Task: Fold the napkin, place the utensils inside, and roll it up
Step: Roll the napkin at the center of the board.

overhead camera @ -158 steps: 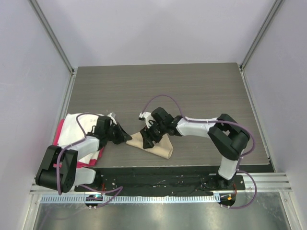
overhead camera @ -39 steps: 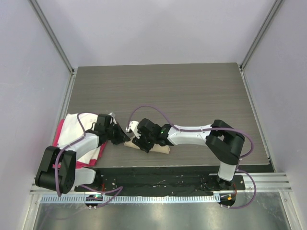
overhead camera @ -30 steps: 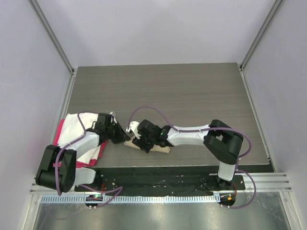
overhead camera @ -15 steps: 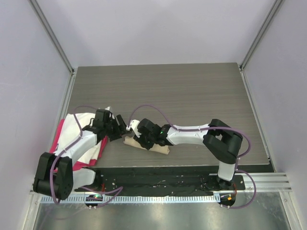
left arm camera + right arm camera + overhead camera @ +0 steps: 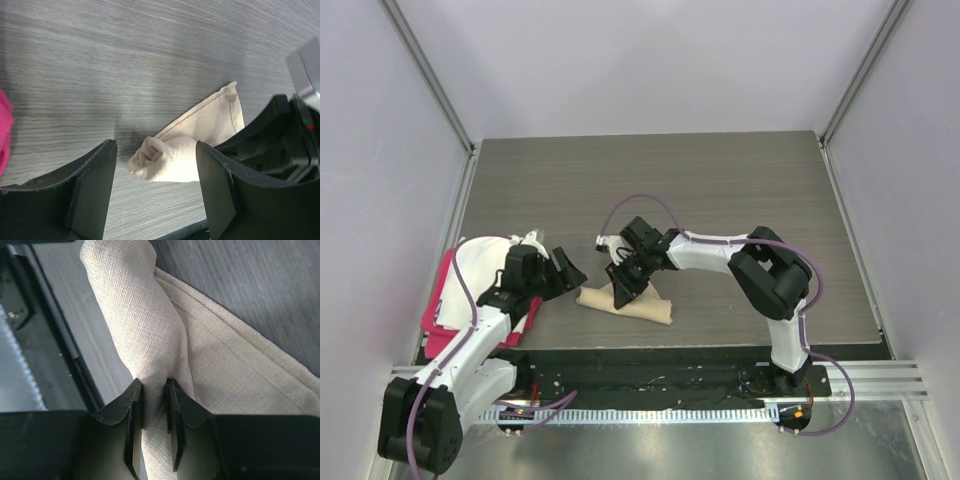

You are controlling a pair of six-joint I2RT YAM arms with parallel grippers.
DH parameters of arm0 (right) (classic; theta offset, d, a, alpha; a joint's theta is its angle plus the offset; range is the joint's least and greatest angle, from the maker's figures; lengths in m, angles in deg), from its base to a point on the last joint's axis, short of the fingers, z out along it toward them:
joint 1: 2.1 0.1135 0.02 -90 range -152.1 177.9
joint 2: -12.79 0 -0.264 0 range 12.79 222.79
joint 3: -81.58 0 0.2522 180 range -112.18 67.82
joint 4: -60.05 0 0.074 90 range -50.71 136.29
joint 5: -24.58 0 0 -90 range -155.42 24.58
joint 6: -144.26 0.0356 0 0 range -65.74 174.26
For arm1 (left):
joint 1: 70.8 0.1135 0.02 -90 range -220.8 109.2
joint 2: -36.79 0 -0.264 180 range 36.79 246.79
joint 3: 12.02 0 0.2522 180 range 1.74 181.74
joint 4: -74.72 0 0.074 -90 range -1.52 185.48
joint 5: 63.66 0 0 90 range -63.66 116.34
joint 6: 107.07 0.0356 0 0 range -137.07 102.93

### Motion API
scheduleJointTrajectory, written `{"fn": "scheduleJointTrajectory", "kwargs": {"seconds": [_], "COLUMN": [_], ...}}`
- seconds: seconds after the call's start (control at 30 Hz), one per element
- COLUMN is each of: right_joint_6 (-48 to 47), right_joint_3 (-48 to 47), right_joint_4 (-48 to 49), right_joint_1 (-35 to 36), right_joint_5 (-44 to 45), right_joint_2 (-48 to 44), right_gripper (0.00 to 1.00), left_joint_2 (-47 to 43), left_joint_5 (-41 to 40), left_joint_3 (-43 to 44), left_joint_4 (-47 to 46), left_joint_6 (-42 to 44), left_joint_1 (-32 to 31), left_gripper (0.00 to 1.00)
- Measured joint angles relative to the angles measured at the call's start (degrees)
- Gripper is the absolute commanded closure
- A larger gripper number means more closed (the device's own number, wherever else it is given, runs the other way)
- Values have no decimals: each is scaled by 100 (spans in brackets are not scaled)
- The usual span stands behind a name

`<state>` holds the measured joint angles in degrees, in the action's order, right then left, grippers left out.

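The beige napkin lies as a tight roll near the table's front edge, with a flat triangular flap still spread behind it. My right gripper comes down on the roll's middle. In the right wrist view that gripper is shut on the napkin, the cloth pinched between both fingertips. My left gripper stands open just left of the roll. Its wrist view shows the roll's coiled end ahead of the open left gripper, not touched. The utensils are hidden.
A white cloth lies on a pink-red cloth at the table's left edge, under my left arm. A strip of the pink-red cloth shows beside the left finger. The black base rail runs just below the roll.
My left gripper has opened and drawn back to the left, away from the roll's end. My right gripper has closed on the roll's middle and its wrist has turned.
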<state>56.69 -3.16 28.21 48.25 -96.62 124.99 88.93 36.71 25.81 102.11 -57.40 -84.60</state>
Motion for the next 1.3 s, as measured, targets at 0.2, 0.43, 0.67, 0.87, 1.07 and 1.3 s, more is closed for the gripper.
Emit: {"fn": "scheduleJointTrajectory", "kwargs": {"seconds": [0.2,0.43,0.67,0.87,1.07,1.3], "right_joint_6": [249,527,645,710,621,116], "right_joint_3": [-269,-505,-645,-680,-612,-153], "right_joint_4": [-308,-498,-603,-678,-802,-599], "right_joint_1": [-302,-575,-691,-737,-706,-293], "right_joint_5": [-1080,-1810,-2142,-2094,-1137,396], "right_joint_2": [426,826,1034,1038,442,-966], "right_gripper": [81,81,80,65,39,31], "left_joint_2": [31,514,997,1156,1462,2135], "left_joint_5": [299,721,1091,1268,1211,1248], "left_joint_3": [-378,-529,-855,-870,-472,164], "left_joint_4": [-470,-1108,-1895,-2142,-1672,-990], "left_joint_6": [-92,-192,-498,-605,-597,-566], "left_joint_1": [0,0,0,0,0,0], "left_gripper": [39,46,72,100,100,100]}}
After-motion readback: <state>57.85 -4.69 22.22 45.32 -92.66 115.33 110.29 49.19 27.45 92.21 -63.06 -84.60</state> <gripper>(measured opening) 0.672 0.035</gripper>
